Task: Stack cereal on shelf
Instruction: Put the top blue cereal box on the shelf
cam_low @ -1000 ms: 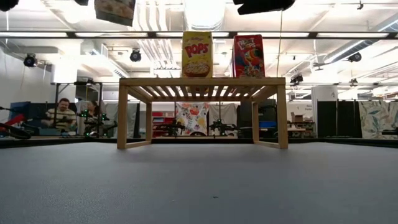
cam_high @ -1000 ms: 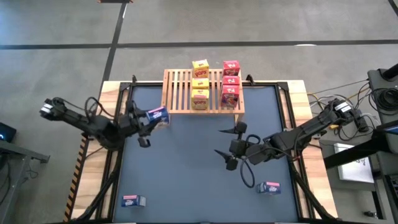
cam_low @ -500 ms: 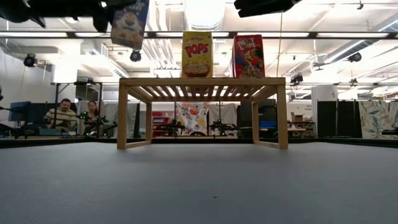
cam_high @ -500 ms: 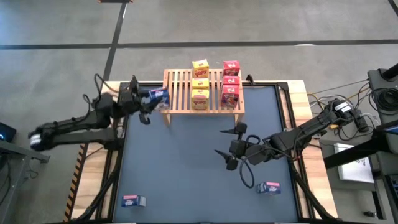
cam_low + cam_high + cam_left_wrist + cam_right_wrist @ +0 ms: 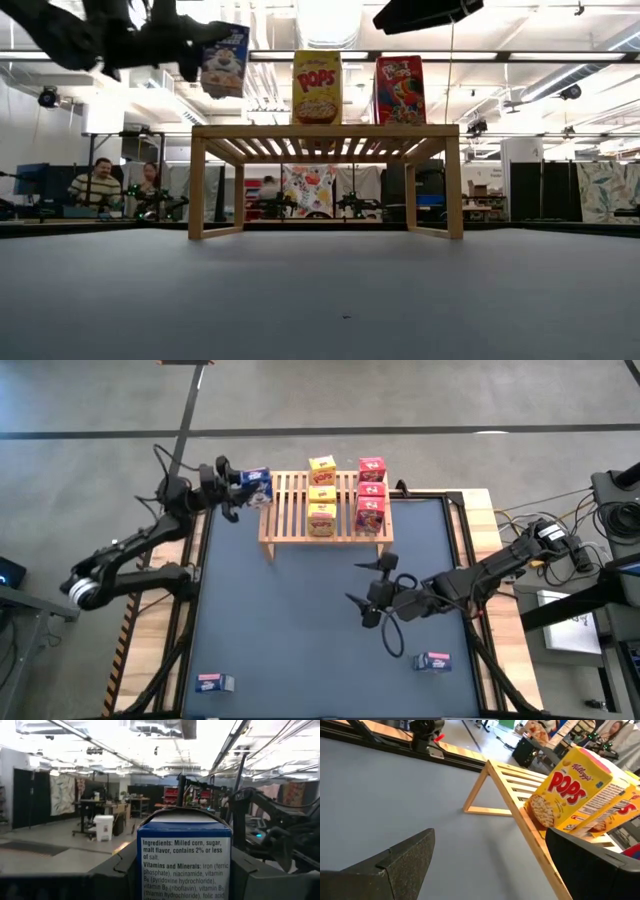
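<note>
A blue cereal box (image 5: 256,484) hangs in the air just left of the wooden shelf's (image 5: 290,510) far left corner, with my left gripper (image 5: 243,485) shut on it. In the low view the box (image 5: 224,60) is upright, above shelf-top height. On the slats stand three yellow boxes (image 5: 321,492) in a row and three red boxes (image 5: 371,492) beside them. My right gripper (image 5: 368,597) hovers open over the table's middle right, with nothing between its fingers (image 5: 400,862). My left gripper pinches the blue box between its two fingers (image 5: 120,870), one on each broad face, with the narrow ingredients side (image 5: 184,862) turned toward the wrist. The fingers come about level from the table's left. The box is upright and lifted clear of table and shelf.
Two more blue boxes lie on the table near its front edge, one at the left (image 5: 213,683) and one at the right (image 5: 433,661). The shelf's left third of slats (image 5: 288,500) is bare. People sit at desks beyond the table (image 5: 100,182).
My left gripper has swung from over the table's left side toward the far edge, carrying the blue box clear of the table to a spot beside the shelf's far left corner. The wrist has rolled on the way, and the hold on the box is unchanged.
</note>
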